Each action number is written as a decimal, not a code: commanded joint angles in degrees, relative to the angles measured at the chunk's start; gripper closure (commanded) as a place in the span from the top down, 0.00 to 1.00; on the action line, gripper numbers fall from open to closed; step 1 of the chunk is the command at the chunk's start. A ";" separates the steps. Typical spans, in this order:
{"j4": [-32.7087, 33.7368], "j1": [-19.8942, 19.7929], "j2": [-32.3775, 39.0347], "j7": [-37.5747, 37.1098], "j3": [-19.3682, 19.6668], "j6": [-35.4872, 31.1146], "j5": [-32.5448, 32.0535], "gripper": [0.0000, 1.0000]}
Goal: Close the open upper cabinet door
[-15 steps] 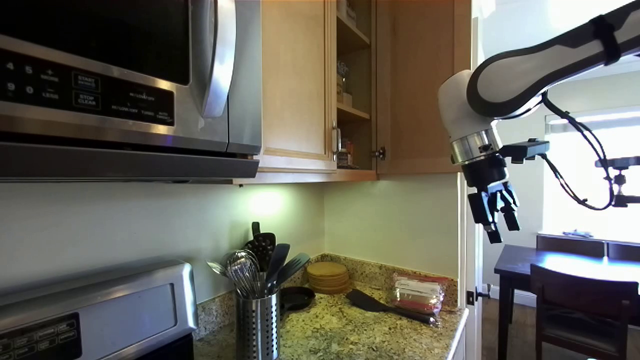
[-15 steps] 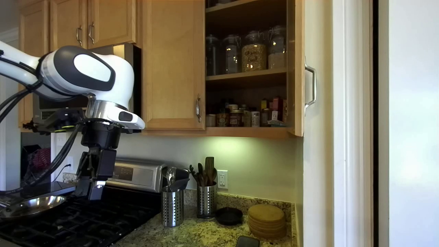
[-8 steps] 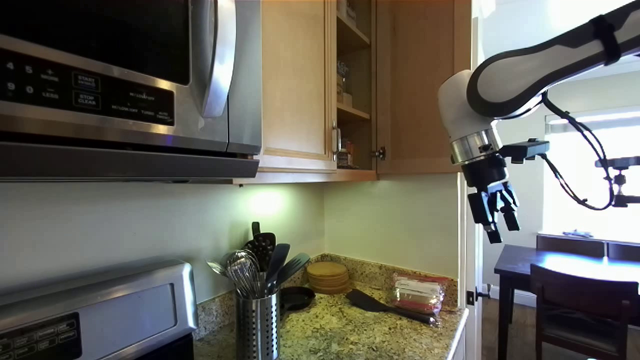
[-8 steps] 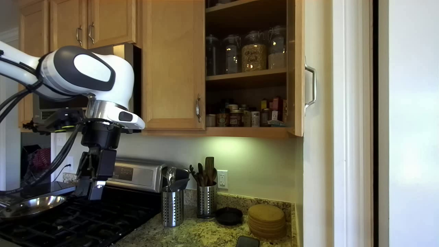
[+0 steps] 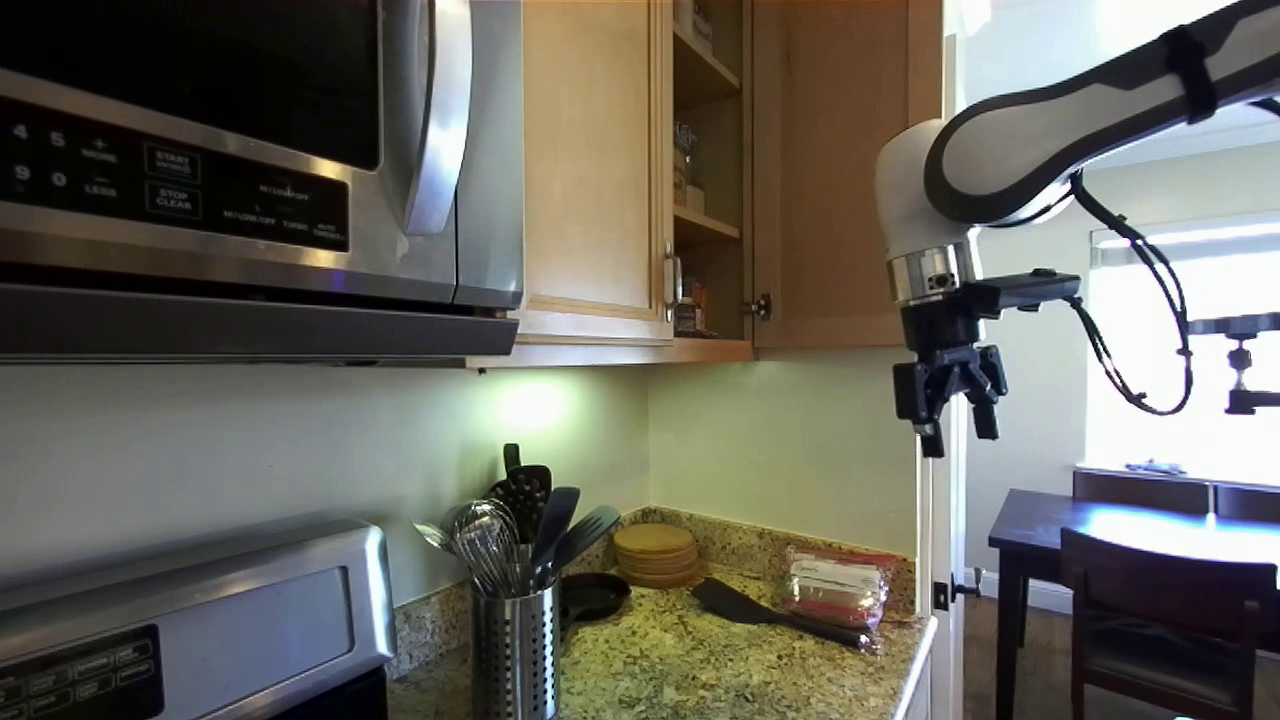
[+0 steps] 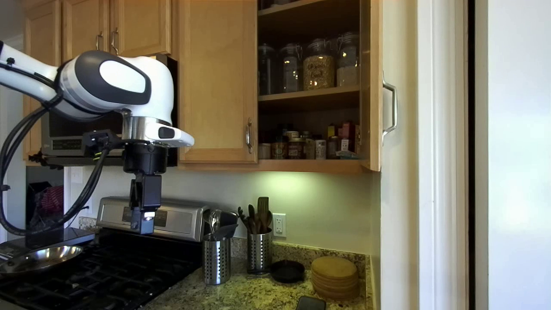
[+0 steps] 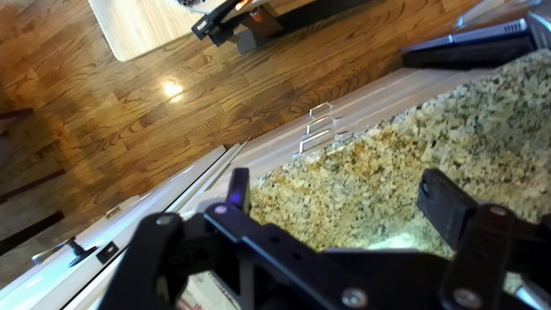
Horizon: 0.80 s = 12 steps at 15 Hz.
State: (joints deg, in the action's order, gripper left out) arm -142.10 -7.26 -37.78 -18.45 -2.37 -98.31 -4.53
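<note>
Plainly, the door [image 5: 830, 150] stands swung wide out from the cabinet [image 6: 310, 166], on the side farther from the microwave [image 5: 240, 160]. It is a tall, narrow maple panel, its upper end cut off in both exterior views. Its inner face is smooth and honey-brown, with a metal hinge [image 5: 764, 306] near the cabinet's lower corner. In an exterior view it is seen nearly edge-on, the edge paler, a vertical metal handle [image 6: 391, 107] jutting from its outer face. Inside the cabinet, tall jars [image 6: 318, 66] line a shelf [image 6: 280, 97], with smaller containers [image 6: 296, 148] below them. The neighbouring door [image 6: 217, 82], also maple, sits flush with the cabinet front. Lower than the cabinet, the gripper [image 5: 960, 430] hangs pointing down, well apart from the door, its jaws spread; in the wrist view the counter [image 7: 340, 198] shows between the fingers [image 7: 445, 206]. Beneath the cabinet, the counter bears a stack of tan discs [image 6: 335, 277], a black pan [image 6: 287, 272] and two utensil holders [image 6: 216, 262].
</note>
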 commanded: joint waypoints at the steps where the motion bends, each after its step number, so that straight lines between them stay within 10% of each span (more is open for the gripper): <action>1: 2.72 -3.61 1.27 -6.65 -0.11 -4.07 -1.84 1.00; 12: 6.88 -10.65 1.42 -11.33 1.46 -15.20 -10.42 1.00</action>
State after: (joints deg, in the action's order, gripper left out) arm -135.34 -18.40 -36.40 -29.59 -1.26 -113.74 -14.76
